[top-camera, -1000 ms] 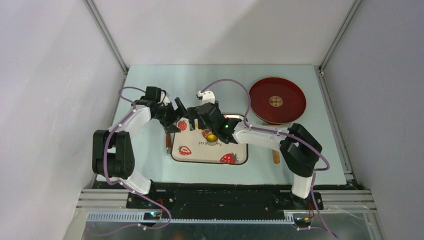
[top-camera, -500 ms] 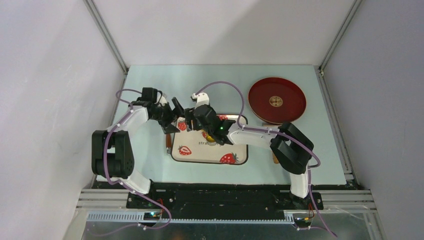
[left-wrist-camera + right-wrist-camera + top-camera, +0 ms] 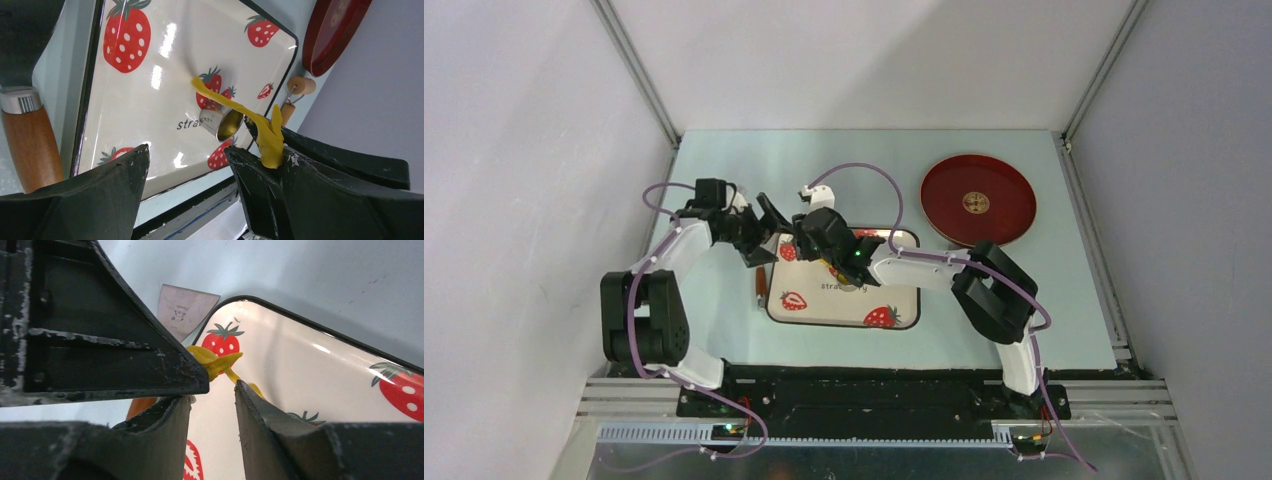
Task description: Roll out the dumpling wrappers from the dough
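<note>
A strip of yellow dough (image 3: 227,102) stretches from the strawberry tray (image 3: 904,292) up to a lump (image 3: 271,145) stuck on the outer side of my left gripper's right finger. My left gripper (image 3: 187,150) is wide open and holds nothing between its jaws. My right gripper (image 3: 212,390) is up against that finger, its jaws partly closed, with the tray showing through the gap. The dough (image 3: 216,362) sits just beyond its tips and touches the right fingertip (image 3: 245,390). The red plate (image 3: 1004,185) is empty.
A metal cup stands upright on the tray. A scraper with a wooden handle (image 3: 27,142) and a pale blade (image 3: 186,310) lies left of the tray. A small wooden roller (image 3: 295,90) lies right of it, near the red plate.
My right gripper slid left over the tray to meet the left gripper, and its jaws narrowed a lot. The left arm drew back to the left a little, still open.
</note>
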Robot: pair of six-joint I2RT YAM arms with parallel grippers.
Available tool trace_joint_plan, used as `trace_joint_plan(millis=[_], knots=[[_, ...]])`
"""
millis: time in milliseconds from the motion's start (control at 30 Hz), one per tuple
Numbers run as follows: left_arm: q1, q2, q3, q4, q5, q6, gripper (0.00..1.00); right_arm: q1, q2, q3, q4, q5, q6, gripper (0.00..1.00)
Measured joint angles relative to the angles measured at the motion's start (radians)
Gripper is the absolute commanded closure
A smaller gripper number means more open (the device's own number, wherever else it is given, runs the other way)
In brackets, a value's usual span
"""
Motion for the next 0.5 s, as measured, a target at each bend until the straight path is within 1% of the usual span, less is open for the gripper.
trace_joint_plan(millis=[200, 300, 433, 500], knots=[[0.043, -0.019, -0.019, -0.015, 0.057, 0.016, 0.02, -0.023, 0.000, -0.019, 0.001, -0.030, 0.039, 0.60], [0.050, -0.032, -0.025, -0.047, 0.085, 0.044, 0.02, -0.072, 0.000, -0.034, 0.001, -0.045, 0.056, 0.59], [0.051, -0.045, -0.027, -0.069, 0.122, 0.092, 0.02, -0.130, 0.000, -0.050, 0.006, -0.092, 0.079, 0.56], [0.051, -0.049, -0.027, -0.074, 0.128, 0.129, 0.02, -0.142, 0.000, -0.065, 0.009, -0.129, 0.091, 0.52]])
